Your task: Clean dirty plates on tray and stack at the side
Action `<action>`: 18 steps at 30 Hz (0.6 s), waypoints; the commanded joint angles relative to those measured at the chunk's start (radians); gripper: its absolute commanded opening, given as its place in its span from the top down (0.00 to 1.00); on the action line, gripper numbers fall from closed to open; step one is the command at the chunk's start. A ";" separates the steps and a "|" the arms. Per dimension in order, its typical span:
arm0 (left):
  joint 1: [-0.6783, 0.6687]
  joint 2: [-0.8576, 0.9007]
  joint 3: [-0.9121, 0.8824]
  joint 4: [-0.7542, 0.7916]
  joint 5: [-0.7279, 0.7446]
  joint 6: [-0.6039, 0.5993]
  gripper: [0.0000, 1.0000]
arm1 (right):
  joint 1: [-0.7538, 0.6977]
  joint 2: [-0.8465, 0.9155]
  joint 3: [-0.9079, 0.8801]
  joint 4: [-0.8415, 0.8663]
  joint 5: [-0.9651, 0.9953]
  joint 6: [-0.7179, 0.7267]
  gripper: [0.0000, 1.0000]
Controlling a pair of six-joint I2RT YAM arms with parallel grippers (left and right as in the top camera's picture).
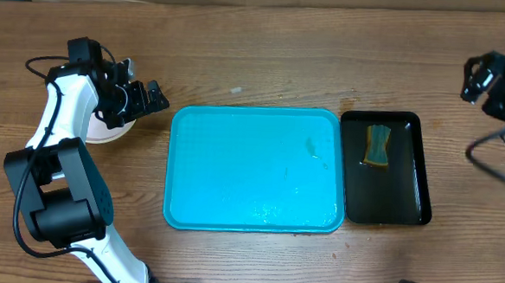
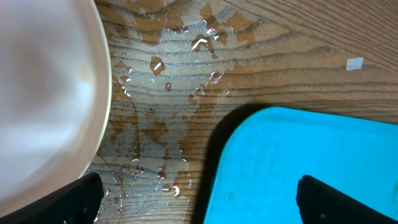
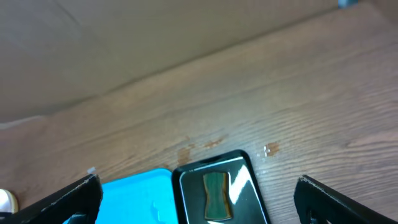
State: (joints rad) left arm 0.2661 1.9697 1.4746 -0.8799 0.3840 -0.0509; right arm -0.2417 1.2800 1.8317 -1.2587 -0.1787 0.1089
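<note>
Hiding most of the plates (image 1: 107,135), the left gripper (image 2: 199,202) hangs released; right gripper (image 3: 199,200) likewise.

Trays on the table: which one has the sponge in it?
The small black tray, with the sponge in it; the large turquoise tray beside it holds none.

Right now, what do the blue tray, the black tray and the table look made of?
The blue tray looks like glossy plastic: smooth moulded rim, wet highlights. The black tray is probably plastic too, shiny, reflecting light. The table is wood or wood-look laminate, matte, with grain lines.
</note>
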 commanded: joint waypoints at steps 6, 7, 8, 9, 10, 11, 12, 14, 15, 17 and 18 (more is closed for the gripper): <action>-0.003 -0.018 0.020 -0.002 -0.003 0.018 0.00 | 0.000 -0.166 0.008 -0.002 0.001 0.004 0.00; -0.003 -0.018 0.020 -0.002 -0.003 0.018 0.00 | 0.000 -0.179 0.008 -0.006 0.001 0.004 0.00; -0.003 -0.018 0.020 -0.002 -0.003 0.018 0.00 | 0.001 -0.194 0.008 -0.011 0.002 0.004 0.00; -0.003 -0.018 0.020 -0.002 -0.003 0.018 0.00 | 0.010 -0.220 0.008 -0.014 0.076 0.004 0.00; -0.002 -0.018 0.020 -0.002 -0.003 0.018 0.00 | 0.019 -0.233 0.008 -0.016 0.135 0.004 0.00; -0.002 -0.018 0.020 -0.002 -0.003 0.018 0.00 | 0.038 -0.251 0.008 -0.019 0.193 0.004 0.00; -0.002 -0.018 0.020 -0.002 -0.003 0.018 0.00 | 0.050 -0.260 0.008 -0.024 0.210 0.003 0.00; -0.002 -0.018 0.020 -0.002 -0.003 0.018 0.00 | 0.091 -0.283 0.008 -0.035 0.215 0.004 0.00; -0.002 -0.018 0.020 -0.002 -0.003 0.018 0.00 | 0.109 -0.292 0.008 -0.038 0.215 0.004 0.00; -0.003 -0.018 0.020 -0.002 -0.003 0.018 0.00 | 0.148 -0.311 0.008 -0.038 0.215 0.004 0.00; -0.003 -0.018 0.020 -0.002 -0.003 0.018 0.00 | 0.164 -0.320 0.008 -0.043 0.216 0.003 0.00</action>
State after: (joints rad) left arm 0.2657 1.9697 1.4746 -0.8799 0.3840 -0.0509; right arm -0.1249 0.9848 1.8317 -1.3003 -0.0097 0.1081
